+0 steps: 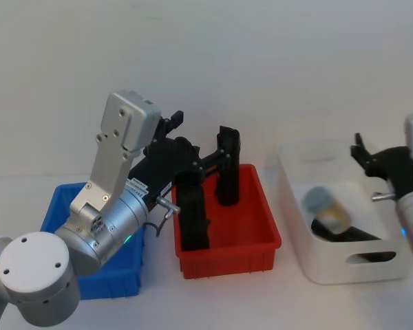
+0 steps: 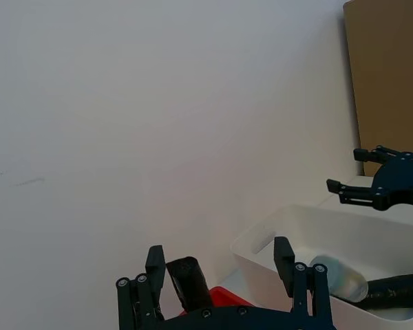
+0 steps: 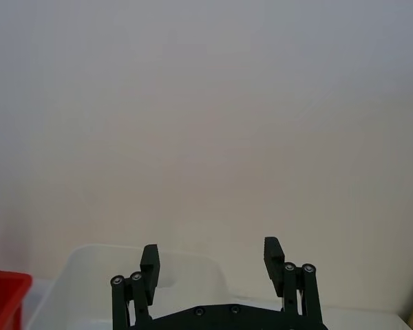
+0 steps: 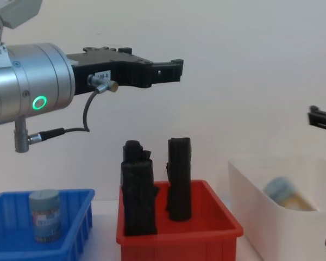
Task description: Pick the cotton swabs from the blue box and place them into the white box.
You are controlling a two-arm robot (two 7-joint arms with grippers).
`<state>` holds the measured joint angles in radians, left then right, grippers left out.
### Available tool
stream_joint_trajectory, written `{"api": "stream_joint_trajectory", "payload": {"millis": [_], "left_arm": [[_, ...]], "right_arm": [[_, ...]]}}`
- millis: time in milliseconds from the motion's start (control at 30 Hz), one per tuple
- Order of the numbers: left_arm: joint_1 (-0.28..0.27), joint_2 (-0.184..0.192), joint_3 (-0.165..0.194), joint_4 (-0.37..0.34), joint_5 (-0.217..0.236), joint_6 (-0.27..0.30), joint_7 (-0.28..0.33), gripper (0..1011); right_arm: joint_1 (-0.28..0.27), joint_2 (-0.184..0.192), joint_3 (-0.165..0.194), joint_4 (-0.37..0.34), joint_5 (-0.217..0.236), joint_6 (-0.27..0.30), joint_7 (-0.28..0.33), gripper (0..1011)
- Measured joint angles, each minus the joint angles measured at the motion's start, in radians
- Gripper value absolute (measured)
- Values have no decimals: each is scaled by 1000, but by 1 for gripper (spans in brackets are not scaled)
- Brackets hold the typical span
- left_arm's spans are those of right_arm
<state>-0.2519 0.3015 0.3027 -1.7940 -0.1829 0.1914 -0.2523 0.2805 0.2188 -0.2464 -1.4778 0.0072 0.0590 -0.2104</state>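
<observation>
Three bins stood in a row on the white table point(image 1: 213, 302): blue box point(image 1: 62, 206) at left, red bin point(image 1: 261, 227) in the middle, white box point(image 1: 310, 254) at right. One swab tub point(image 4: 45, 215) stood upright in the blue box, grey-blue lid up, label band facing the chest camera. A second swab tub point(image 1: 327, 208) was falling tilted into the white box, blurred, above a black roll point(image 1: 347, 234) that lay on the floor of that box; in the left wrist view the same tub point(image 2: 339, 278) showed beside the roll point(image 2: 399, 290). Three more black rolls stood upright in the red bin, two at its left side and the far roll point(image 1: 228, 165) toward its back wall. The left gripper point(image 4: 174, 68) hung high above the red bin, well clear of the rolls, reaching toward the right; its fingers point(image 2: 155, 265) stood wide apart with nothing between them. The right gripper point(image 1: 361, 151) hovered over the far right part of the white box, above its rim; its fingers point(image 3: 149, 261) were likewise spread wide and held nothing. A brown board point(image 2: 389, 82) leaned at the right edge of the left wrist view, behind the white box.
</observation>
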Motion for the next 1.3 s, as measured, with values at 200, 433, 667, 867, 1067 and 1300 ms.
{"api": "stream_joint_trajectory", "payload": {"millis": [200,433,667,867,1067,1300], "left_arm": [[0,0,0,0,0,0,0,1004],[0,0,0,0,0,0,0,1003],[0,0,0,0,0,0,0,1004],[0,0,0,0,0,0,0,1004],[0,0,0,0,0,0,0,1004],[0,0,0,0,0,0,0,1004]], "right_arm": [[-10,11,28,6,24,11,-72,1001],[-19,20,54,15,47,18,-130,1001],[-27,22,65,4,57,6,-138,1001],[-38,24,71,-26,64,-32,-119,1001],[-50,24,73,-63,63,-84,-100,1001],[-64,21,73,-116,50,-153,-79,1001]]}}
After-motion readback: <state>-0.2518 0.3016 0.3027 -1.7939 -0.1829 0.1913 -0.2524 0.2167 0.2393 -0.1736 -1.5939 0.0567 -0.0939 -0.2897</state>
